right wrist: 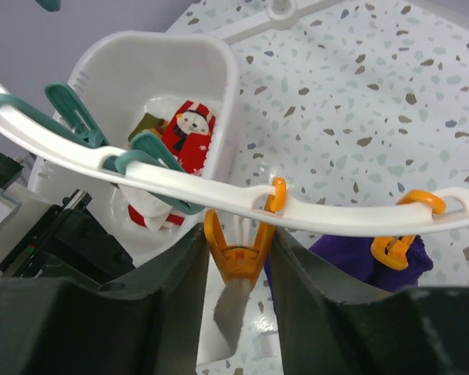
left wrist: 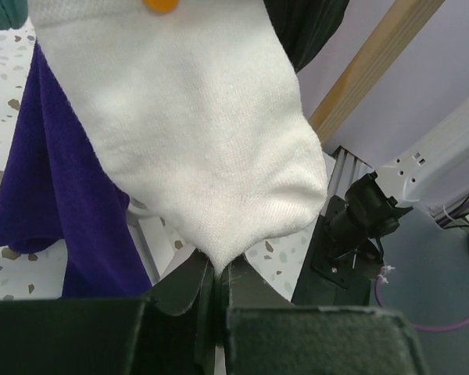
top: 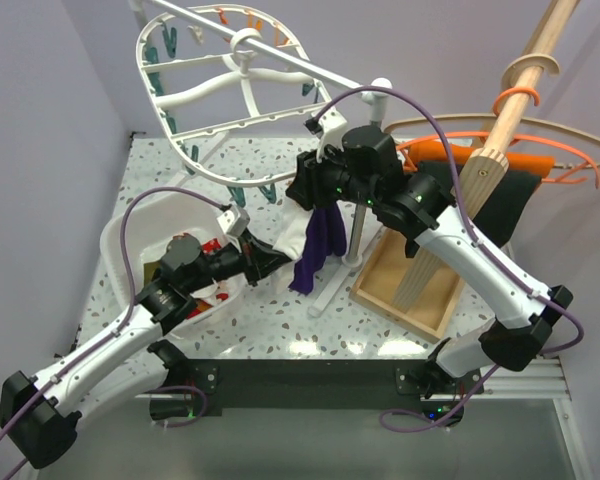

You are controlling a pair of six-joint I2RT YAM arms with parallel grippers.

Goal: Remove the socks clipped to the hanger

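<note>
White sock point(left wrist: 195, 133) hangs toe-down, stretching straight ahead of your left gripper point(left wrist: 215, 273), which is pinched tight on its toe. Your right gripper point(right wrist: 236, 242), part-open, straddles the orange clip point(right wrist: 236, 264) holding its cuff.

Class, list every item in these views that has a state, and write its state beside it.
left gripper: shut on the white sock's toe
white sock: hanging, top held by the orange clip
right gripper: straddling that orange clip; whether it squeezes, cannot tell
purple sock: hanging, clipped to the hanger
red sock: off the hanger, lying in the white bin
</note>
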